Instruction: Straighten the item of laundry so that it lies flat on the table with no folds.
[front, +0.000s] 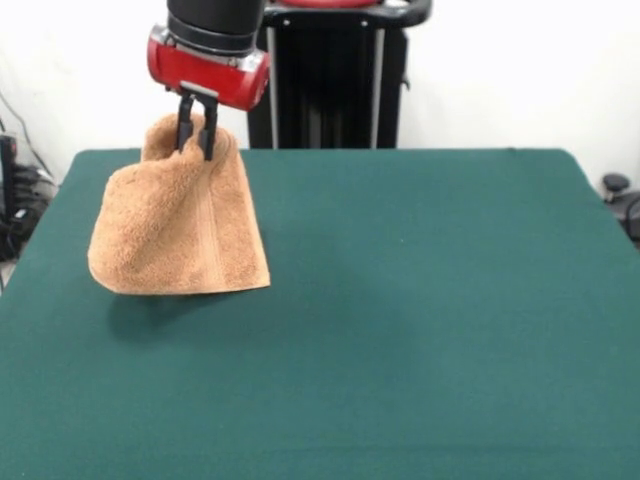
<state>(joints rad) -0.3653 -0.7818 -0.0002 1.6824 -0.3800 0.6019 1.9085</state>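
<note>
the gripper (197, 140) comes down from the upper left of the frame, below a red and black wrist, and its two dark fingers (210, 135) are pinched on a bunched top fold of the towel (180, 235). the towel hangs from that pinch in the left part of the frame, draped and folded over itself, wider toward the bottom. a woven band runs down near its right edge. its lower edge is close above the green table (420, 330), with a shadow on the felt just below it; i cannot tell whether the bottom edge touches the top. a black stand (325, 80) rises at the upper middle, behind the table. no readable writing or brand shows on anything.
</note>
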